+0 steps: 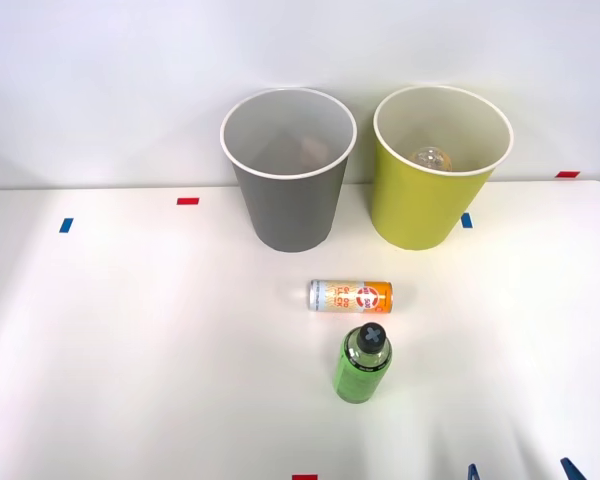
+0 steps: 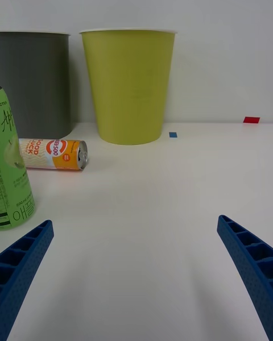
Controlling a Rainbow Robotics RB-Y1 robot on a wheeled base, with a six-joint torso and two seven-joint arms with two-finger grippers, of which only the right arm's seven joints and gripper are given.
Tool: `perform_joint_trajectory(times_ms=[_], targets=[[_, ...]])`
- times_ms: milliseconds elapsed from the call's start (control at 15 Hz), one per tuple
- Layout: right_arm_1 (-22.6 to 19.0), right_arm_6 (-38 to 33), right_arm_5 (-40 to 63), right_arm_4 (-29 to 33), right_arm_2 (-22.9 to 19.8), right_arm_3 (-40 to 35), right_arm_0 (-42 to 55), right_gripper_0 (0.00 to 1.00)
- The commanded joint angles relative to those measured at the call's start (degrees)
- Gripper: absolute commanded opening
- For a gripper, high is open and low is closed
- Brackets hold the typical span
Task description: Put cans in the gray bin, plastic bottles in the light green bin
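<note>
Gray bin (image 1: 288, 200), lime bin (image 1: 430, 195), silver-and-orange can (image 1: 351, 296), green black-capped bottle (image 1: 363, 364)

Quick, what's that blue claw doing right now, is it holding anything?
Right gripper: open and holding nothing; its blue fingers are spread wide above the table.

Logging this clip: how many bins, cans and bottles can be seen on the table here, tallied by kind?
Bins: 2, the gray bin and the light green bin
Cans: 1, the silver-and-orange can, lying on its side
Bottles: 1, the green bottle, upright
Total: 4
A rounded clear object inside the light green bin is not counted.
</note>
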Motion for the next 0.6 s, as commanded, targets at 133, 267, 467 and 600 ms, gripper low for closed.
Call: perform_joint_trajectory(times_ms=[133, 267, 467, 600], targets=[[0.0, 0.0, 0.0, 0.0, 0.0, 0.0, 0.0, 1.00], [0.0, 0.0, 0.0, 0.0, 0.0, 0.0, 0.0, 1.00], [0.0, 0.0, 0.0, 0.0, 0.0, 0.0, 0.0, 1.00], [0.0, 0.0, 0.0, 0.0, 0.0, 0.0, 0.0, 1.00]])
